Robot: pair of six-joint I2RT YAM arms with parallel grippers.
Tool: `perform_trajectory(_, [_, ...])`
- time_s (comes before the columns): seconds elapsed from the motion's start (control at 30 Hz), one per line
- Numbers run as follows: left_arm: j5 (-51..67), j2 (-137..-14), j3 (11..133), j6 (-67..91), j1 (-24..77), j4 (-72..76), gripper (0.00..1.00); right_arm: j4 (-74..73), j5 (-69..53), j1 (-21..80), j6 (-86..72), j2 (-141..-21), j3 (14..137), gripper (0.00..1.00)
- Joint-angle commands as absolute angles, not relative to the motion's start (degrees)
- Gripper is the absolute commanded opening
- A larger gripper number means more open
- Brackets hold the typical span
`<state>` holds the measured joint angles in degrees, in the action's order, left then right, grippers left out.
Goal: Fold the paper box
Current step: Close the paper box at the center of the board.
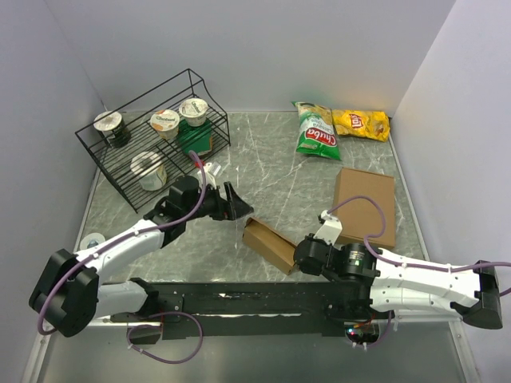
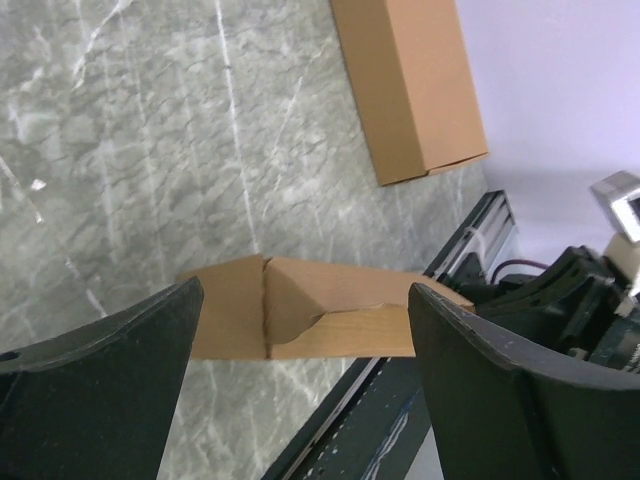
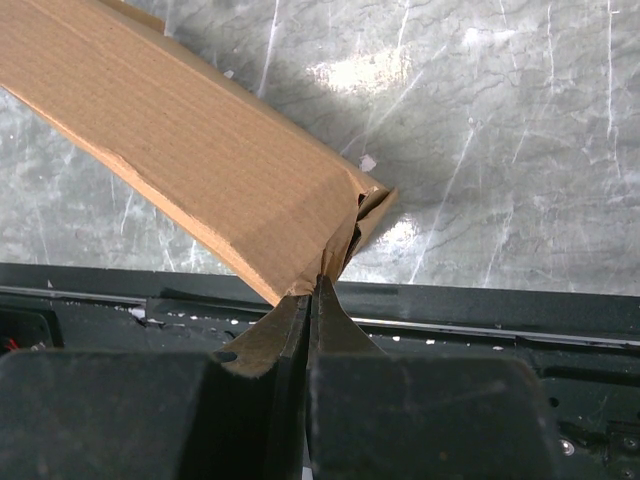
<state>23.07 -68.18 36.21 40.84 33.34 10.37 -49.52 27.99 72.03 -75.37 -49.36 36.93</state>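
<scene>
Top external view: the paper box point(image 1: 270, 243) sits at the front of the grey marble desk point(image 1: 263, 159), shaped into a long hollow body, its end flaps apparently not yet tucked. Right fingers point(image 3: 280, 340) clamp its near corner; left fingers point(image 2: 100, 380) stand spread wide beside it, holding nothing. Pale walls enclose the desk, which also carries a wire rack point(image 1: 152, 144), snack bags point(image 1: 318, 132) and a cardboard slab point(image 1: 366, 206).
</scene>
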Motion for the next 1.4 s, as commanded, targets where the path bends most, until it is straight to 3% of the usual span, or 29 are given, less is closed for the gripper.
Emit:
perform_trajectory(0.0, [25.75,-69.61,35.60,44.12,33.13,17.22,0.89,-60.73,23.20,73.12,-73.92,-53.17,33.48,0.00])
perform_trajectory(0.4, [26.37,-73.13,32.70,45.97,33.13,18.99,0.76,-60.03,23.20,73.48,-74.35,-52.56,32.78,0.00])
perform_trajectory(0.73, [26.81,-75.94,31.55,46.76,33.13,22.14,0.72,-59.50,23.29,74.00,-74.79,-52.30,32.26,0.00])
perform_trajectory(1.07, [28.56,-77.96,32.43,50.01,33.13,26.63,0.83,-58.71,22.68,74.18,-74.71,-52.29,31.82,0.00])
perform_trajectory(1.23, [28.74,-79.80,31.21,49.75,33.13,26.45,0.77,-58.62,22.94,74.35,-74.44,-52.56,32.08,0.00])
perform_trajectory(1.37, [30.14,-80.95,30.24,50.62,33.13,28.21,0.64,-58.62,22.85,74.44,-74.18,-52.74,31.99,0.00])
